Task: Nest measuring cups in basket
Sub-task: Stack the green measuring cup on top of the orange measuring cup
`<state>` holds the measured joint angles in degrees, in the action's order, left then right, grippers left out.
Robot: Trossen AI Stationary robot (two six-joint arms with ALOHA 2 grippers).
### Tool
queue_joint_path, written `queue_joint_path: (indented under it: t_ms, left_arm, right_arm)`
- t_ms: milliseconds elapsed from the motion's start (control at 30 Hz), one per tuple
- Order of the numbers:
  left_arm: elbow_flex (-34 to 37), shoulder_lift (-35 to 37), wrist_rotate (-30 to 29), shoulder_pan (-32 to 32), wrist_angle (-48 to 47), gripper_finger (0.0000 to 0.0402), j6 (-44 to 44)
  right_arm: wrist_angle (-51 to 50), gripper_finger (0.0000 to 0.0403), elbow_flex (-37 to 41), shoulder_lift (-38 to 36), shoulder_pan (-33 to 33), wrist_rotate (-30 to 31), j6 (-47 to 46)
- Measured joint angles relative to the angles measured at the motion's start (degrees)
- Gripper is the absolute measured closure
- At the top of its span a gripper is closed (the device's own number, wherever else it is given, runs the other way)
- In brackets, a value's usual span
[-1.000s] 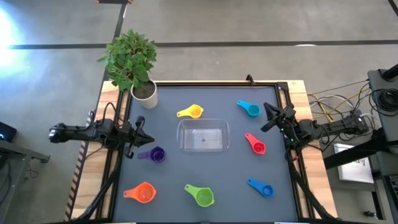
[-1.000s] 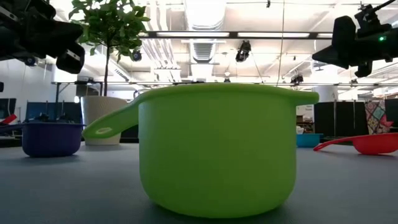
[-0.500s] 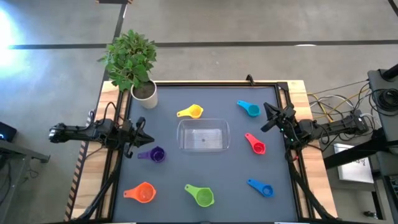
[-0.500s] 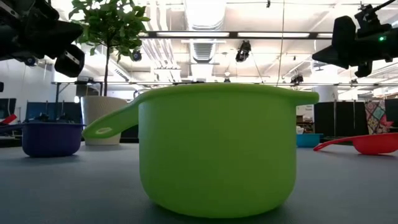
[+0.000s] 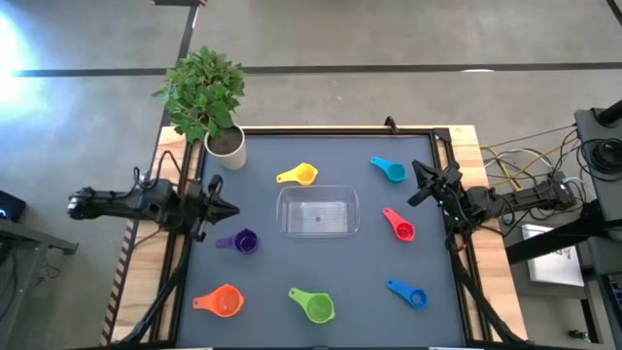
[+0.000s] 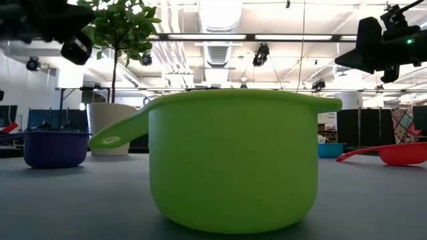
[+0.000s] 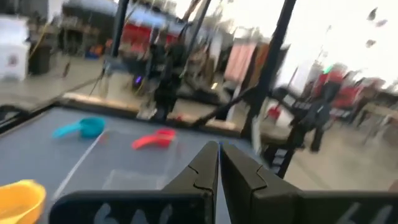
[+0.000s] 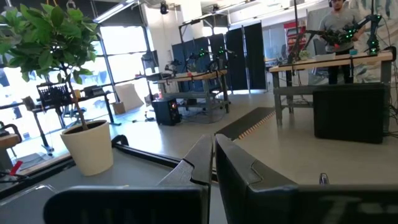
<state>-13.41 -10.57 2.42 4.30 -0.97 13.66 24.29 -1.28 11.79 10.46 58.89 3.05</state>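
The clear basket sits at the table's middle. Round it the seven measuring cups stand apart on the mat: yellow, light blue, red, dark blue, green, orange, purple. My left gripper hovers shut above the mat, left of the basket and just beyond the purple cup; its shut fingers point toward the basket. My right gripper hangs shut in the air at the right edge, between the light blue and red cups.
A white plant pot with a leafy plant stands at the far left corner. The green cup fills the low view, with the purple cup and red cup behind it. A raised black frame rims the mat.
My left gripper has risen and shifted a little toward the table's far edge, staying shut. The right arm and all the cups have kept still.
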Motion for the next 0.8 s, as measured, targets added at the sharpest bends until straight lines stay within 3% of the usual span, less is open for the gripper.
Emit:
queue_joint_path:
  t_ms: [200,367,633,800]
  left_arm:
    - [-14.06,-18.53,0.06,1.02,-13.13,0.0402,-4.86]
    - [-21.35,-32.85,-0.33,7.15,-21.28,0.0402,-5.66]
    - [-26.95,-47.69,-19.58,24.47,-19.94,0.0402,-1.46]
    - [-32.14,-58.51,-21.19,29.82,-18.56,0.0397,-3.05]
  right_arm:
    - [0.01,0.0394,0.0,-0.01,0.02,0.0,0.0]
    - [0.0,0.0394,0.0,0.0,0.0,0.0,-0.01]
    - [0.0,0.0394,-0.01,-0.02,0.0,0.0,-0.01]
    - [0.0,0.0394,0.0,0.0,0.02,0.0,-0.02]
